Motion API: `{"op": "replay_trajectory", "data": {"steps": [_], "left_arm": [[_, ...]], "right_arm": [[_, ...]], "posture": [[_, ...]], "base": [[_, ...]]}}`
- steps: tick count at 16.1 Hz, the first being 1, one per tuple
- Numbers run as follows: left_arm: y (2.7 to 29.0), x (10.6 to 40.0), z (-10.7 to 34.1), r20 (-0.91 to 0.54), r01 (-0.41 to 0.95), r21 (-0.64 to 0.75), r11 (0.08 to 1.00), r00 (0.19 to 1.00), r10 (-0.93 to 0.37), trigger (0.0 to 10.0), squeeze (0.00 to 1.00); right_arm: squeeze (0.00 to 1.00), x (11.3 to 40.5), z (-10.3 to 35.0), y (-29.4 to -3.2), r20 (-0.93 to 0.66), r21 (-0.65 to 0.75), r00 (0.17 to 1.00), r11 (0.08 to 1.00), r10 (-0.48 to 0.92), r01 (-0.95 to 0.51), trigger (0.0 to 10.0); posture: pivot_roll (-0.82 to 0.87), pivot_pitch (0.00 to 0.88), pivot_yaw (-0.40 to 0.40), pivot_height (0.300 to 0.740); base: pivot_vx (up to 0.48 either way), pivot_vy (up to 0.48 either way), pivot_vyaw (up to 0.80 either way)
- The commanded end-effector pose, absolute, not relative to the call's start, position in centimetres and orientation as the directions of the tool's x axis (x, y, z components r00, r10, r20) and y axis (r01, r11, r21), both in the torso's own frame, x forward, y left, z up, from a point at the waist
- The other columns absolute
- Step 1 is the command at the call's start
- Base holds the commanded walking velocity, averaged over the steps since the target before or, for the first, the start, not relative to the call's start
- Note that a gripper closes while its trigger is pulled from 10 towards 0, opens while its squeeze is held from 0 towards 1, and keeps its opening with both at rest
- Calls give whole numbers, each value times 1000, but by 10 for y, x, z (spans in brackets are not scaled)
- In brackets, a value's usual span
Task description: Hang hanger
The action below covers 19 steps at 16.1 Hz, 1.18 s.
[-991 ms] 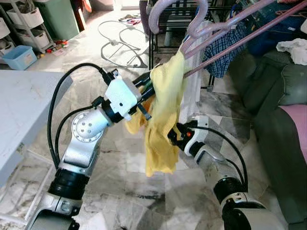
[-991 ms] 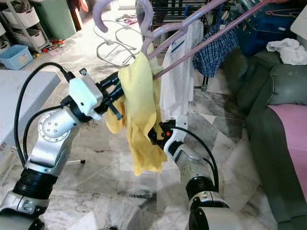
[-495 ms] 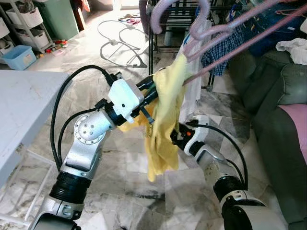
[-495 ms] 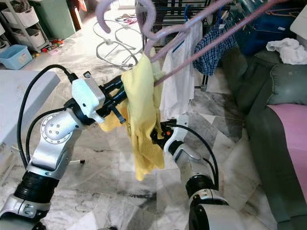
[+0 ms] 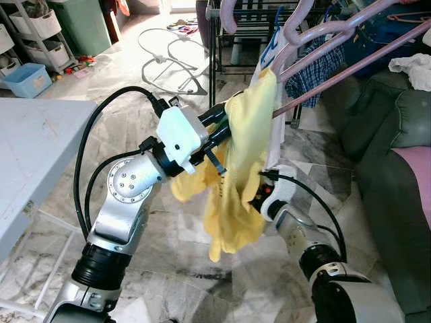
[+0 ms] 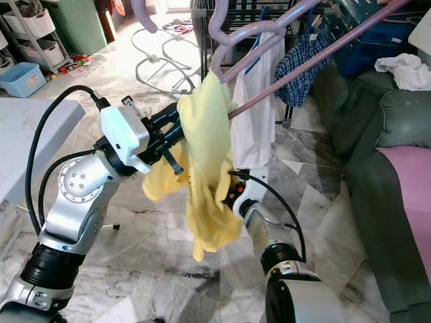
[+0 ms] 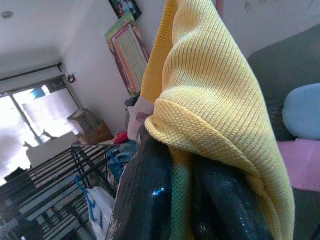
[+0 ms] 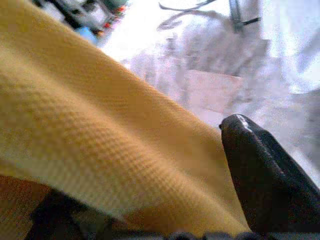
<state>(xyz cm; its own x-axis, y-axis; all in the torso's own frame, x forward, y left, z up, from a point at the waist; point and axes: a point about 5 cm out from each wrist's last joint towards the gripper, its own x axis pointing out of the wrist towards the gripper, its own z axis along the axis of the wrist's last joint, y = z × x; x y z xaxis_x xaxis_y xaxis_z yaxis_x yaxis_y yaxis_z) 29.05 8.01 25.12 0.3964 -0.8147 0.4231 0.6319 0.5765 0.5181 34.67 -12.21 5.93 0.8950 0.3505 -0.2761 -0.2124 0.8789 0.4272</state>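
A yellow cloth (image 5: 242, 155) draped on a pink hanger (image 5: 337, 50) is pinched by the left tool (image 5: 225, 128).

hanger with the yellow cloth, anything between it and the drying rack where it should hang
Nothing solid visible. The pink hanger, carrying the yellow cloth pinched by the left hand, has open air toward the black rack; hanging clothes crowd nearby.
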Motion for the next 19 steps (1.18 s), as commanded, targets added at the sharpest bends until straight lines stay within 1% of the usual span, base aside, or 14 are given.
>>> {"op": "replay_trajectory", "data": {"steps": [1, 4, 6, 7, 8, 10, 12, 15, 16, 19], "left_arm": [[88, 289, 264, 475, 586, 539, 605, 382, -793, 0, 0], [101, 299, 256, 440, 555, 551, 623, 441, -782, 0, 0], [110, 305, 240, 393, 539, 563, 627, 492, -777, 0, 0], [112, 306, 237, 385, 540, 559, 629, 503, -774, 0, 0], [116, 308, 225, 355, 542, 557, 630, 530, -770, 0, 0], [122, 309, 213, 329, 539, 553, 635, 560, -761, 0, 0], [130, 311, 200, 299, 530, 553, 643, 594, -747, 0, 0], [137, 310, 187, 259, 544, 554, 630, 606, -752, 0, 0], [143, 306, 174, 215, 571, 548, 612, 611, -762, 0, 0], [154, 298, 155, 164, 592, 535, 603, 627, -761, 0, 0]], "right_arm": [[0, 337, 42, -132, -373, 399, 879, 906, 298, -138, 0], [0, 329, 32, -166, -425, 350, 887, 936, 178, -20, 0], [0, 328, 34, -190, -427, 299, 899, 953, 94, 42, 0], [0, 328, 35, -192, -423, 294, 902, 955, 88, 45, 0], [0, 330, 40, -201, -406, 283, 912, 957, 64, 59, 0], [0, 332, 46, -213, -388, 261, 921, 962, 28, 81, 0], [0, 334, 55, -231, -365, 233, 930, 964, -33, 126, 0], [0, 337, 65, -243, -339, 226, 938, 961, -77, 161, 0], [0, 341, 74, -249, -316, 226, 944, 958, -98, 175, 0], [0, 350, 91, -256, -272, 232, 955, 956, -115, 181, 0]], "posture": [[-49, 83, 28, 740], [-60, 80, 27, 740], [-67, 78, 30, 740], [-70, 77, 30, 740], [-76, 79, 30, 740], [-86, 80, 31, 740], [-93, 79, 27, 740], [-94, 79, 25, 740], [-94, 79, 24, 740], [-93, 78, 21, 740]], "base": [[0, 0, 0], [0, 0, 0], [0, 0, 0], [0, 0, 0], [0, 0, 0], [0, 0, 0], [0, 0, 0], [0, 0, 0], [0, 0, 0], [0, 0, 0]]}}
